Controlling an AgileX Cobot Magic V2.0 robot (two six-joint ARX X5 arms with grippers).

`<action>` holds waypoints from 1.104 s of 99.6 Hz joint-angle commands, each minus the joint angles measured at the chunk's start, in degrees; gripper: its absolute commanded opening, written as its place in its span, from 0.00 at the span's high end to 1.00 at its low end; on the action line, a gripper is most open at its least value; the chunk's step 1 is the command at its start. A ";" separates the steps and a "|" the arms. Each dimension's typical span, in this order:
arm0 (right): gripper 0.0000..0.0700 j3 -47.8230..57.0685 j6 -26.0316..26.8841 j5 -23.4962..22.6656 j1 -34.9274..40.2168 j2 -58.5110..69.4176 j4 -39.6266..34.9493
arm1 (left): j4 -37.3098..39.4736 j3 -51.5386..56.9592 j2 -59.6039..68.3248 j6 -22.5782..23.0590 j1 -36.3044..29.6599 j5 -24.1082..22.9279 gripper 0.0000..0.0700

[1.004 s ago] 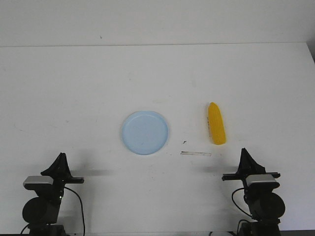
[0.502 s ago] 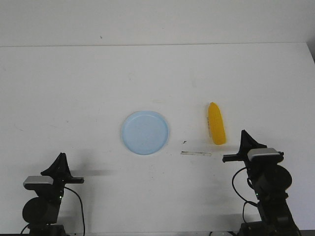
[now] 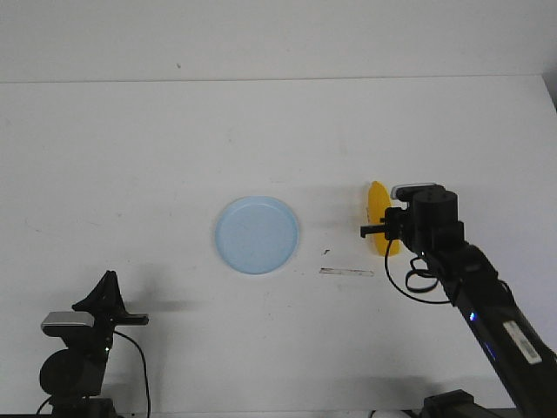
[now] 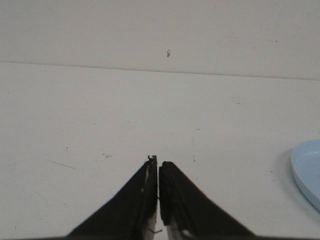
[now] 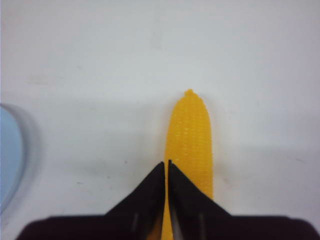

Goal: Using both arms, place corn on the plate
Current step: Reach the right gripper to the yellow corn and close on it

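Bumpy yellow plastic corn

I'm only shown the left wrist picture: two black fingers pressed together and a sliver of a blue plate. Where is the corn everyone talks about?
Observer: The corn lies on the table to the right of the plate, apart from it.
Operator: Is anything near it?
Observer: Yes, the right end effector hangs over the corn's blunt half, shut and not around it.
Operator: Which way does the corn point?
Observer: Its pointed end faces away from the robot.
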 commanded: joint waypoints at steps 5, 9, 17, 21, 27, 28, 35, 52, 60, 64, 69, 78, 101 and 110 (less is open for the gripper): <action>0.70 7.67 1.16 0.00 0.11 7.28 -4.66 | 0.81 -1.20 -0.07 0.09 0.00 0.07 1.00; 0.55 10.03 1.16 0.02 0.09 9.62 -6.21 | 0.81 -1.20 -0.07 0.09 0.00 0.09 1.00; 0.38 14.12 1.16 0.02 0.09 13.66 -8.98 | 0.81 -1.20 -0.07 0.09 0.00 0.09 1.00; 0.37 15.80 1.18 0.02 0.09 15.39 -10.21 | 0.81 -1.20 -0.07 0.09 0.00 0.09 1.00; 0.37 17.75 1.20 0.00 0.09 17.68 -11.89 | 0.81 -1.20 -0.07 0.09 0.00 0.09 1.00; 0.36 18.01 1.20 0.00 0.07 18.03 -12.15 | 0.81 -1.20 -0.07 0.09 0.00 0.07 1.00; 0.28 18.78 1.29 -0.02 -0.35 19.96 -13.09 | 0.79 -1.20 -0.07 0.09 0.00 0.09 1.00; 0.18 18.78 1.99 0.00 -0.74 23.23 -14.60 | 0.81 -1.20 -0.07 0.09 0.00 0.07 1.00; 0.18 18.75 2.01 0.00 -1.31 24.09 -15.21 | 0.79 -1.20 -0.07 0.09 0.00 0.09 1.00; 0.18 18.75 2.01 0.00 -1.55 24.44 -15.30 | 0.81 -1.20 -0.07 0.09 0.00 0.09 1.00; 0.18 18.75 2.01 -0.02 -1.81 24.83 -15.54 | 0.81 -1.20 -0.07 0.09 0.00 0.07 1.00; 0.18 18.71 2.01 -0.02 -1.97 25.86 -16.13 | 0.81 -1.20 -0.07 0.09 0.00 0.07 1.00; 0.18 18.60 2.01 -0.24 -2.36 28.33 -17.09 | 0.79 -1.20 -0.07 0.09 0.00 0.07 1.00; 0.23 18.60 2.01 -0.22 -2.69 28.81 -17.75 | 0.81 -1.20 -0.07 0.09 0.00 0.09 1.00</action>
